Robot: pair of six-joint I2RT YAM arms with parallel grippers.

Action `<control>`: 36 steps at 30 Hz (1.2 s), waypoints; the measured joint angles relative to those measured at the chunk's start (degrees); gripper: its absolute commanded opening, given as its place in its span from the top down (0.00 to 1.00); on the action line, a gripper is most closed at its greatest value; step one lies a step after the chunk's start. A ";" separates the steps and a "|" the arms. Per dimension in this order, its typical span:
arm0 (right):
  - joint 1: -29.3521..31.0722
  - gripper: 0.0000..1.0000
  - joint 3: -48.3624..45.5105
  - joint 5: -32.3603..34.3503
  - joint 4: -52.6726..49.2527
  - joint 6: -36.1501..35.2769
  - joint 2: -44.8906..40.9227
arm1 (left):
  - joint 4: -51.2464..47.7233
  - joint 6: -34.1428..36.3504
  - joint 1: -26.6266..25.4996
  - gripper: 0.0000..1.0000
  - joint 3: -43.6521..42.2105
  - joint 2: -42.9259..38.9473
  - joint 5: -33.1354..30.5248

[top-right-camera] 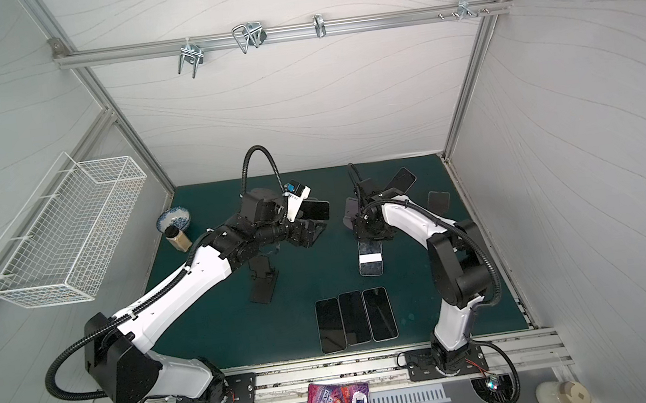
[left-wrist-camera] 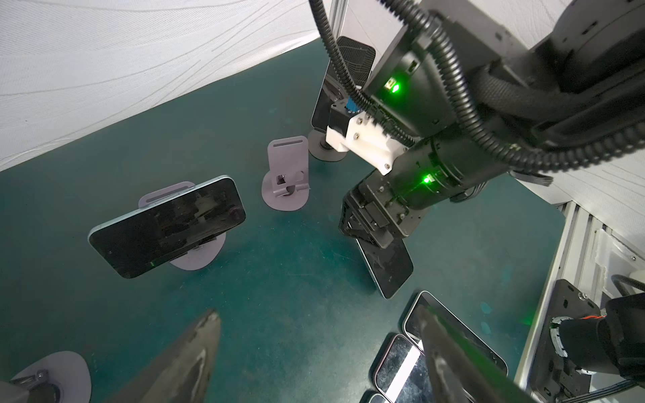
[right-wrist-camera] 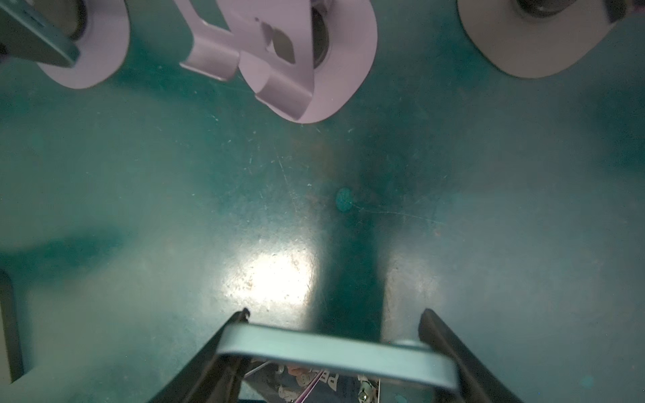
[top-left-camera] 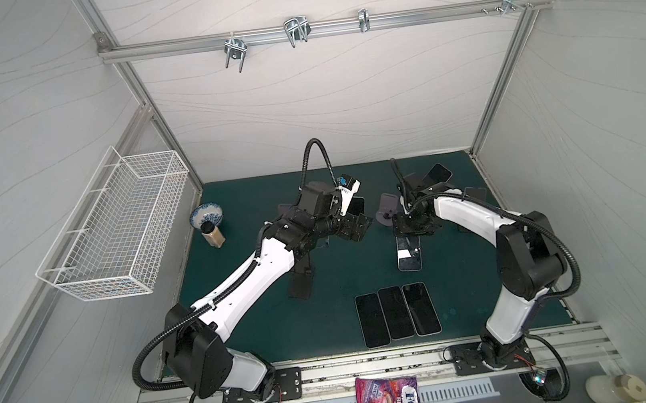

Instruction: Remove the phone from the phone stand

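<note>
My right gripper (right-wrist-camera: 335, 314) is shut on a phone (right-wrist-camera: 335, 352) across its pale blue edge. In both top views this phone (top-left-camera: 408, 254) hangs screen-up below the right gripper (top-left-camera: 411, 231), in front of an empty lilac phone stand (top-left-camera: 388, 207). The left wrist view shows the phone (left-wrist-camera: 387, 265) tilted, its low end near the mat. My left gripper (left-wrist-camera: 316, 314) is open and empty above the mat, close to a second phone (left-wrist-camera: 167, 230) lying sideways on a lilac stand. In a top view that phone (top-right-camera: 316, 210) shows just behind the left gripper (top-right-camera: 312, 231).
Three phones (top-left-camera: 397, 312) lie side by side near the front edge. Another phone (top-left-camera: 439, 173) sits on a stand at the back right. A black folding stand (top-left-camera: 301, 276) stands under my left arm. A bowl (top-left-camera: 207, 214) and a jar (top-left-camera: 213, 235) are at the back left.
</note>
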 measured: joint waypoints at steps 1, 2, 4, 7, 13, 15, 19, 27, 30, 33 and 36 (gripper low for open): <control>0.00 0.43 0.00 -0.02 0.00 0.00 0.22 | -0.02 0.02 0.00 0.10 0.00 0.00 -0.09; 0.00 0.44 0.00 -0.07 0.02 0.02 0.35 | -0.02 0.02 0.00 0.10 0.00 -0.02 -0.17; 0.00 0.43 -0.04 -0.24 0.00 0.02 0.44 | 0.00 0.02 0.00 0.10 0.00 -0.02 -0.35; 0.00 0.43 -0.04 -0.48 0.00 0.02 0.48 | -0.02 0.02 0.00 0.10 0.00 -0.02 -0.44; 0.00 0.43 -0.04 -1.09 0.00 0.00 0.85 | 0.00 0.02 0.00 0.10 0.00 -0.02 -0.59; 0.00 0.43 -0.04 -1.27 0.00 -0.04 1.27 | -0.02 0.02 0.00 0.10 0.00 -0.02 -0.59; 0.07 0.43 -0.04 -1.29 -0.02 -0.11 2.36 | 0.00 0.02 0.00 0.10 0.00 -0.02 -0.59; 0.17 0.42 -0.04 -1.36 -0.09 -1.20 3.17 | -0.02 0.02 0.00 0.10 0.00 -0.02 -0.59; 0.28 0.42 -0.02 -1.75 -0.11 -1.46 3.96 | 0.00 0.02 0.00 0.10 0.00 -0.02 -0.59; 0.48 0.42 0.17 -2.05 -0.61 -1.60 4.87 | -0.02 0.02 0.00 0.10 0.00 -0.02 -0.59; 0.81 0.41 0.87 -2.16 -1.38 -1.66 5.38 | -0.02 0.02 0.00 0.10 0.00 -0.02 -0.59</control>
